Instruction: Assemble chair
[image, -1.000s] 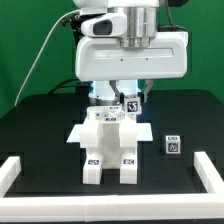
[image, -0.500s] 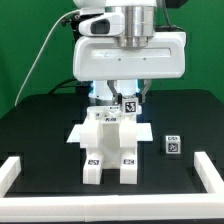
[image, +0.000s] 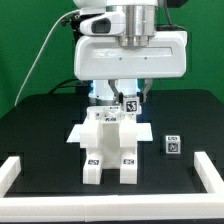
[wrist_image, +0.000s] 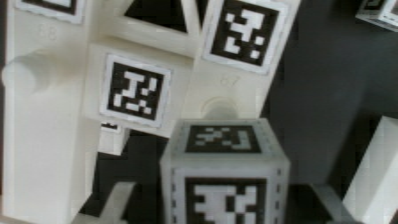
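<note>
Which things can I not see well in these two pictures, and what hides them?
Exterior view: the gripper's upper part is covered by the arm's white housing; its fingers show below, closed on a tagged part.
Wrist view: blurred; the edges cut off the chair's parts.
Exterior view: the tag on the small cube is too small to read.

At the middle of the desk (image: 40, 120): the chair (image: 108, 140), leg bars (image: 95, 160) side by side and pointing to 6 o'clock in the exterior view. At 3 o'clock from it, apart, on the desk: a small cube (image: 172, 145). At 12 o'clock, over the chair's far end: the gripper (image: 120, 95), with a tagged part (image: 130, 103) held between its fingers. Along the desk's edges at 4, 6 and 8 o'clock: the border rail (image: 12, 172).
</note>
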